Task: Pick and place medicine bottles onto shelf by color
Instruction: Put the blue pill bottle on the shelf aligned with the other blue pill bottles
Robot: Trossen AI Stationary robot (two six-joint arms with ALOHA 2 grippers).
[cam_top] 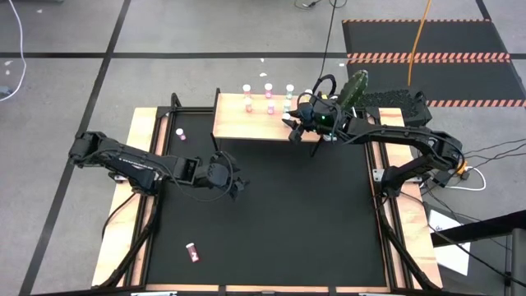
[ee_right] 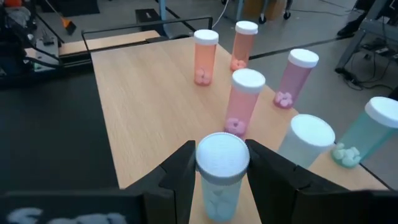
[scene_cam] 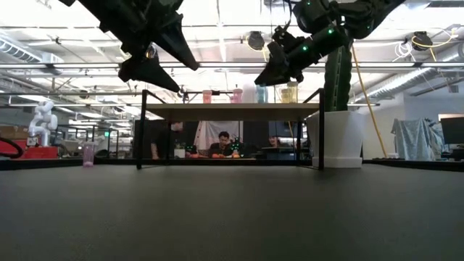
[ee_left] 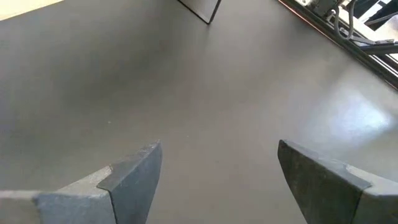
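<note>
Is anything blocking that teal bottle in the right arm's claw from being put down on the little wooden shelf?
Nothing visible does. The right tool holds the teal bottle just above bare wood of the shelf; the other bottles stand farther along and to one side.

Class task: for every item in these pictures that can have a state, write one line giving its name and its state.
right gripper: shut on a teal bottle, over the shelf
left gripper: open, empty, above the black mat
pink bottles on shelf: upright, capped
pink bottle near front edge: lying down
pink bottle by shelf: upright
</note>
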